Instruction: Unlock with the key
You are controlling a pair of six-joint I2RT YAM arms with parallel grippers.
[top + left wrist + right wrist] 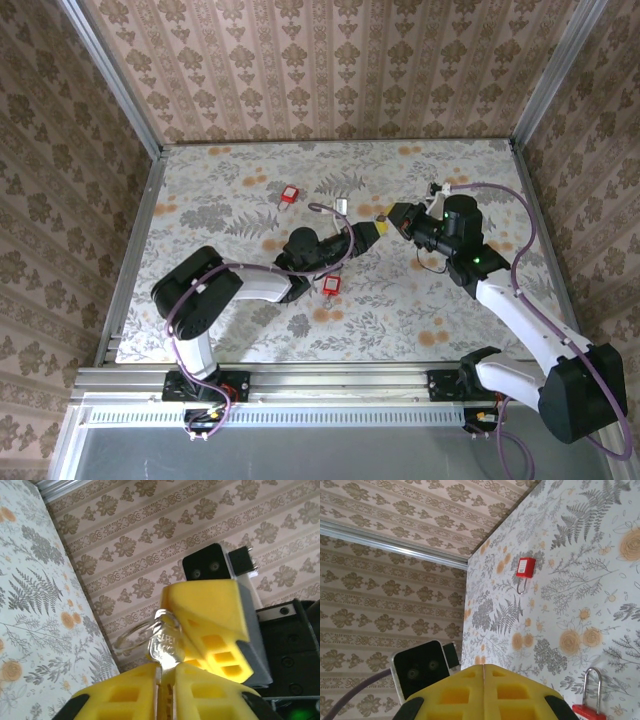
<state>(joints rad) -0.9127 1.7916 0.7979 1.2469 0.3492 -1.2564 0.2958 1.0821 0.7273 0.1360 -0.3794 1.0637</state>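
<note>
From above, we see the left gripper (367, 236) and right gripper (394, 218) meeting tip to tip over the table (250, 330). At the left wrist, our left fingers (125, 692) pinch the key (166, 651) by its blade, its head touching the right fingers (210, 610). At the right wrist, that gripper's jaws are pressed together; whether they hold anything we cannot tell.

This looks like a robot test room, not a home. A white and black left robot arm (250, 283) and a right robot arm (525, 320) of the same kind are bolted to a long silver metal rail (330, 383) at the near edge of a flat table with a grey leaf and orange flower print (400, 320). Brown patterned wallpaper walls (330, 70) stand close on three sides like a box, with silver metal posts (112, 75) in the corners. Purple cables (527, 235) run along the arms.
</note>
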